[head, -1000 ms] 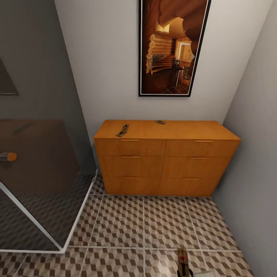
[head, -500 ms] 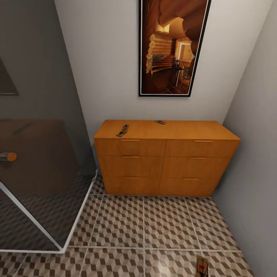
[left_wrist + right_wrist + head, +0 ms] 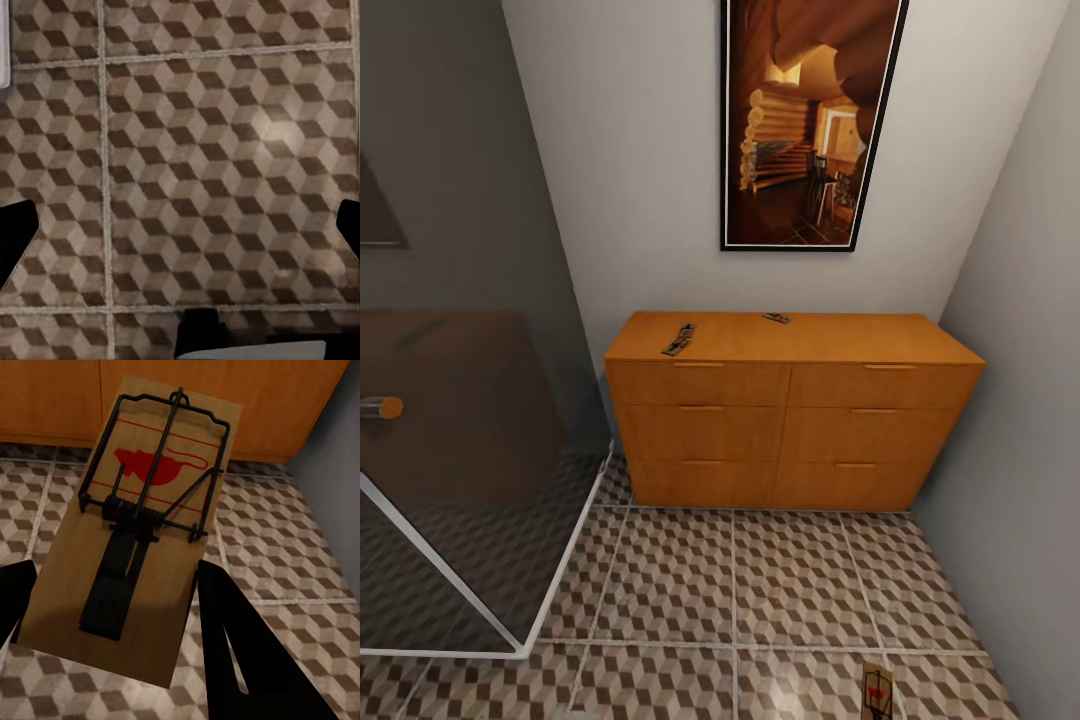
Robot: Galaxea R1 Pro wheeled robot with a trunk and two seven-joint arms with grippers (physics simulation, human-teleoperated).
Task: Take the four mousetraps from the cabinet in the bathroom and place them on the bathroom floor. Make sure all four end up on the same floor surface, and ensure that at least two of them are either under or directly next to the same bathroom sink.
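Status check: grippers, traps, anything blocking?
Right gripper shut on a mousetrap above the floor. Left gripper open, empty, over tiles. Three traps on the cabinet. Nothing in the way.

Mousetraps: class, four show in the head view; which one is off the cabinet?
The mousetrap low in the head view, over the bathroom floor. The other three lie atop the cabinet.

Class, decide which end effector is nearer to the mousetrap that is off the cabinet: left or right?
Right. The right end effector has the mousetrap between its fingers; the left end effector faces bare bathroom floor.
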